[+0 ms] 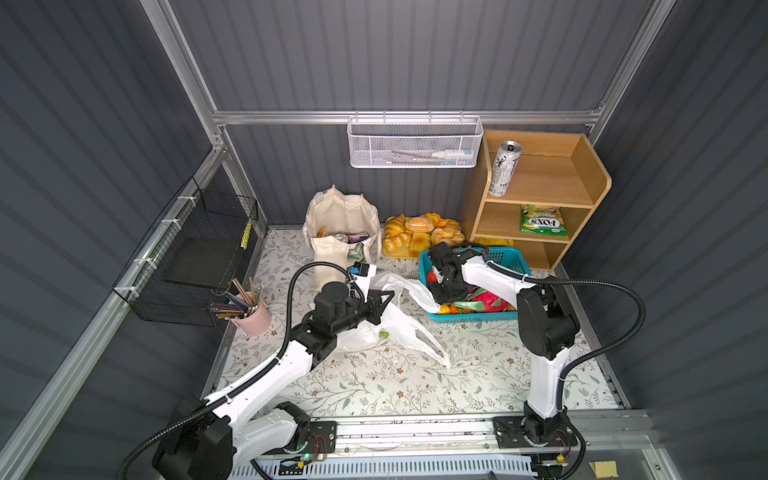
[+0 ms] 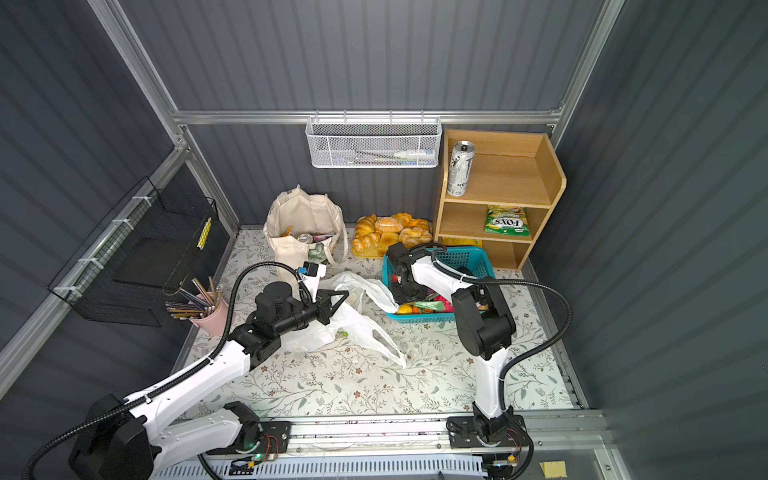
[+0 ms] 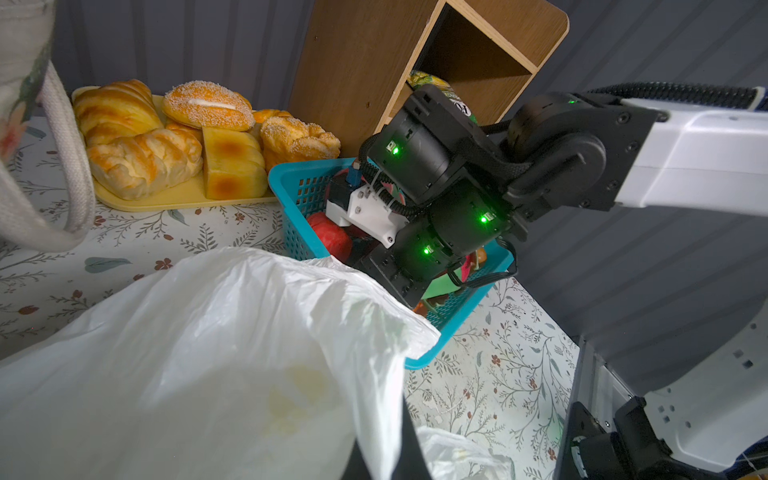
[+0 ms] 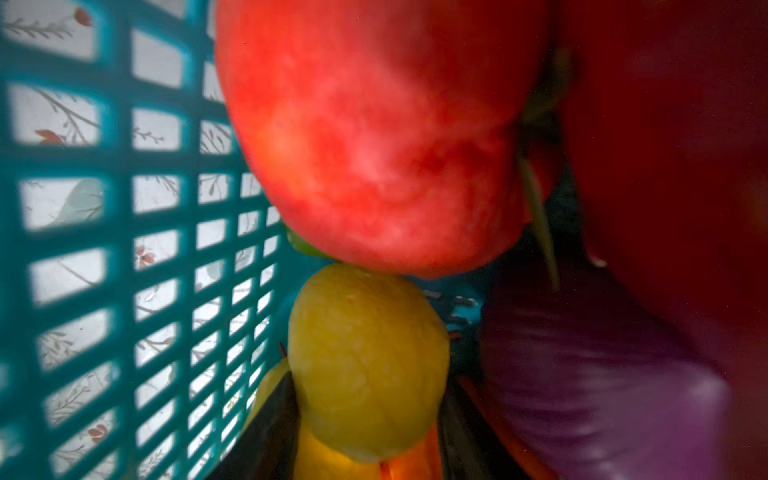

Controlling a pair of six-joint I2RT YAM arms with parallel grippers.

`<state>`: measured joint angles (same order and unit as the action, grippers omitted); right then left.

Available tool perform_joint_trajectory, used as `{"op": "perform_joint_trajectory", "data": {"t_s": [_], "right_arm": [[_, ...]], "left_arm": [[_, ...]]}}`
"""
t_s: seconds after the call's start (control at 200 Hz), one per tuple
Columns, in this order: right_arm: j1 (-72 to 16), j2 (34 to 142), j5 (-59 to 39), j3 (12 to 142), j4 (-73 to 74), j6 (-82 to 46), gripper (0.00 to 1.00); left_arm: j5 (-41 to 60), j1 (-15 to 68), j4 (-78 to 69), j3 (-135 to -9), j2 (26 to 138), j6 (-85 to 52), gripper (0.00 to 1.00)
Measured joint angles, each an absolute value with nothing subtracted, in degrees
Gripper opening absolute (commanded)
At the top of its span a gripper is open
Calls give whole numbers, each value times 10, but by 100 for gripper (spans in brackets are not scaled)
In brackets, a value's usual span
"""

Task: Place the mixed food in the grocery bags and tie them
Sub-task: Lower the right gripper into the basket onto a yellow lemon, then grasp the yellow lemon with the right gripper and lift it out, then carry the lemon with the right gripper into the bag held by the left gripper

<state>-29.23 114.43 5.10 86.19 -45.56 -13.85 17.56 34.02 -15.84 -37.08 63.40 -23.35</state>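
My left gripper (image 1: 380, 298) (image 3: 386, 449) is shut on the rim of the thin white plastic bag (image 1: 390, 328) (image 3: 208, 353), holding it up at mid-table beside the blue basket (image 1: 505, 257). My right gripper (image 1: 440, 296) (image 4: 365, 382) reaches down into that basket. Its fingers press both sides of a yellow-green fruit (image 4: 365, 357), under a red fruit (image 4: 374, 137). The cream canvas tote (image 1: 340, 216) stands at the back with items inside. A tall silver can (image 1: 504, 168) and a green FOX'S pouch (image 1: 542, 220) sit on the wooden shelf (image 1: 582, 166).
A yellow tray of bread (image 1: 419, 232) lies between the tote and the shelf. A pink cup of pencils (image 1: 251, 318) and a black wire basket (image 1: 195, 266) are at the left. A white mesh basket (image 1: 415, 143) hangs on the back rail.
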Motion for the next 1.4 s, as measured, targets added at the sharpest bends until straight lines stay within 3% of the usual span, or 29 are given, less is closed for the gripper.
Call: {"op": "perform_joint_trajectory", "data": {"t_s": [0.265, 0.65, 1.086, 1.401], "right_arm": [[-280, 1075, 34, 814, -428, -156, 30], [-246, 900, -26, 774, -381, -207, 32], [-261, 656, -169, 595, -329, -243, 33], [-342, 707, -220, 551, -239, -303, 33]], "left_arm": [[176, 340, -158, -371, 637, -234, 0], [176, 340, -158, -372, 643, -234, 0], [196, 340, -151, -392, 647, -234, 0], [238, 340, -150, -411, 672, -235, 0]]}}
